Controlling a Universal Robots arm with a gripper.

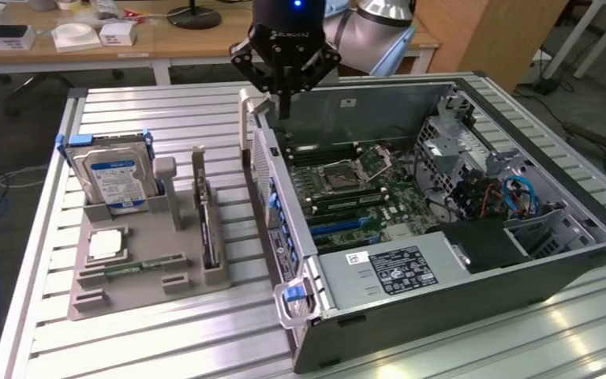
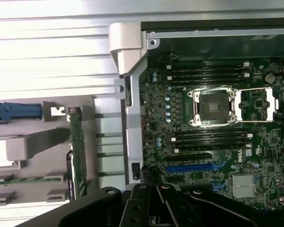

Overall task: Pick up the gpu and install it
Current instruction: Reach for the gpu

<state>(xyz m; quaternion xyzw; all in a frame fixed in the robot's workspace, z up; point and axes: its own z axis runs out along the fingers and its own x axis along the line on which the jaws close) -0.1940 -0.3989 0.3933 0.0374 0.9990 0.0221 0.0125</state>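
The word "DELL" was printed in white on the green motherboard [image 2: 156, 113] inside the computer case [image 1: 440, 292]. A small white brand name was seen on the black gripper [image 1: 281, 106] above the case, but it could not be read for sure. The hard drive label [image 1: 114, 178] near the case and the black label [image 1: 396, 270] inside the case were printed too small to be read.

A: Where does the exterior view sit?
B: High, slanting down over the table [image 1: 155, 110] and open computer case [image 1: 514, 276].
A: The wrist view?
B: Nearer, straight down; both share the motherboard [image 1: 356, 197].
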